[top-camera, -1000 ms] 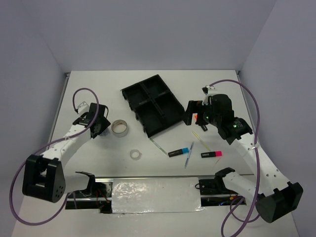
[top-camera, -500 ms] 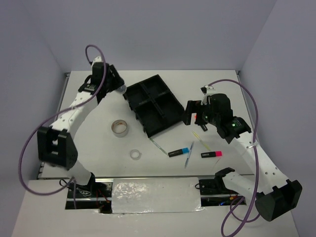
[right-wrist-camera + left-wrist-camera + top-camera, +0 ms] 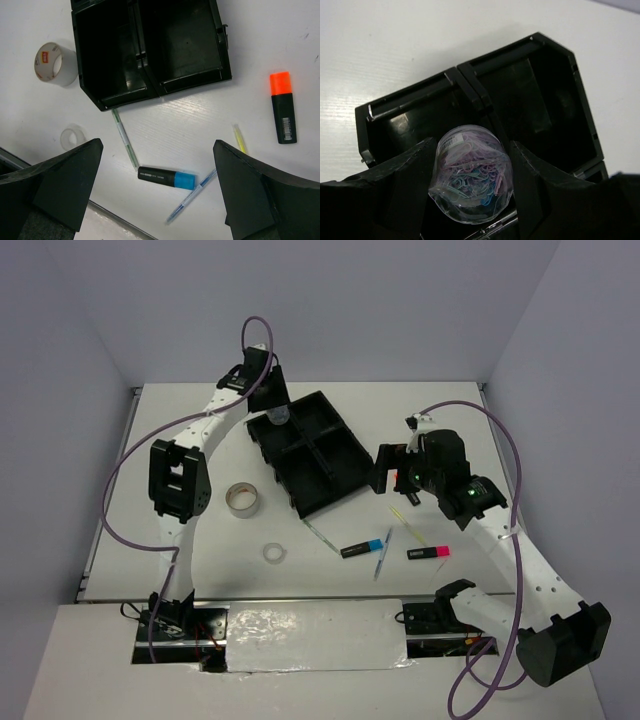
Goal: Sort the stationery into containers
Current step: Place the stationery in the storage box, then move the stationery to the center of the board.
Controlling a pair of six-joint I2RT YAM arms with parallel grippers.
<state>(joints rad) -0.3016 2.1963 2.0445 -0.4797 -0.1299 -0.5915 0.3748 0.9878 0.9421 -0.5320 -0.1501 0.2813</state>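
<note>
White table (image 3: pixel 430 415), black tray (image 3: pixel 305 445) at centre. Your left gripper (image 3: pixel 472 165) clenched on clear tub of clips (image 3: pixel 470 195), hanging above tray's far-left compartment; release looks straight down. Right gripper (image 3: pixel 157 147) spread wide, empty, beside tray's right edge, orange marker (image 3: pixel 282 107) nearest it.

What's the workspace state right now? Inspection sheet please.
Surface: white table, no spills seen.
Job's things: black tray, nothing seen inside its compartments; beige tape roll, clear tape roll, blue-capped marker, pink-capped marker, orange-capped marker, green pen, blue pen and yellow pen lie loose on the table.
Clutter: nothing seen.
Grippers: left gripper shut on a clear tub of paper clips, over the tray's far end; right gripper open, empty, above the table.
Cables: purple cables loop off both arms.
Surroundings: plain walls; foil strip at the near edge.
</note>
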